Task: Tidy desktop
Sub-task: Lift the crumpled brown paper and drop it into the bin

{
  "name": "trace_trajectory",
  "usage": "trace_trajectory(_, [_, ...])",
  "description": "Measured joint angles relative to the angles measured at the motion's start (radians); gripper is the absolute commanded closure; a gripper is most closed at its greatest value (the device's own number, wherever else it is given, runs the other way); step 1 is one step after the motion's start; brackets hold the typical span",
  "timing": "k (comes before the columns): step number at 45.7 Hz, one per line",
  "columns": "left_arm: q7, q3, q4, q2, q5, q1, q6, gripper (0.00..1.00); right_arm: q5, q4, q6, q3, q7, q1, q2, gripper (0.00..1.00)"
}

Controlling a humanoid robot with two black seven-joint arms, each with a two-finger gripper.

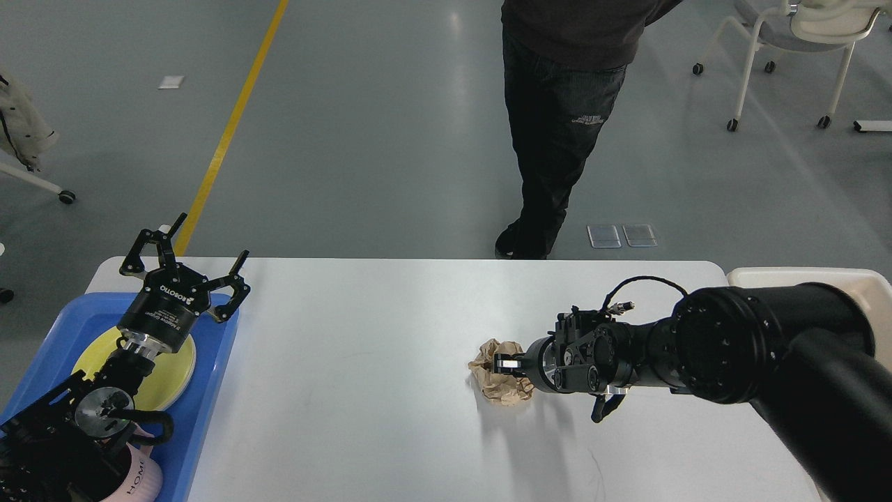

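The white desktop fills the lower part of the head view. A crumpled ball of brown paper lies on it right of centre. My right gripper is low over the paper, its fingers down around the ball. The fingers are dark and overlap, so I cannot tell whether they are closed on it. My left gripper is open and empty, held above the far end of the blue tray at the table's left edge.
The blue tray holds a yellow plate and a pink cup marked HOME. A cream bin stands at the table's right end. A person in dark trousers stands beyond the far edge. A wheeled chair stands at the far right.
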Motion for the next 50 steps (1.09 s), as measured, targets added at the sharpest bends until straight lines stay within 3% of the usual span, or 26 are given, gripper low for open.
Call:
trace_trajectory(11, [0.0,0.0,0.0,0.0,0.0,0.0,0.0,0.0,0.0,0.03,0.022,0.007,-0.001,0.027,0.004,1.0])
trace_trajectory(18, [0.0,0.0,0.0,0.0,0.0,0.0,0.0,0.0,-0.004,0.2,0.148,-0.013,0.003,0.236,-0.107,1.0])
trace_trajectory(25, [0.0,0.0,0.0,0.001,0.0,0.0,0.0,0.0,-0.035,0.364,0.426,-0.01,0.022,0.615,-0.328,1.0])
trace_trajectory(33, [0.0,0.001,0.0,0.001,0.0,0.0,0.0,0.0,-0.227,0.38,0.889,0.028,0.046,1.022,-0.642,1.0])
trace_trajectory(36, [0.0,0.001,0.0,0.001,0.0,0.0,0.0,0.0,-0.306,0.385,0.964,0.061,0.054,1.119,-0.754,1.0])
trace_trajectory(41, [0.0,0.001,0.0,0.001,0.0,0.0,0.0,0.0,-0.439,0.393,0.993,0.076,0.055,1.159,-0.887,1.0])
trace_trajectory(45, [0.0,0.001,0.0,0.0,0.0,0.0,0.0,0.0,-0.588,0.377,0.993,0.078,0.053,1.076,-0.971,1.0])
trace_trajectory(50, [0.0,0.001,0.0,0.0,0.0,0.0,0.0,0.0,-0.754,0.271,0.849,0.082,0.053,0.828,-1.07,1.0])
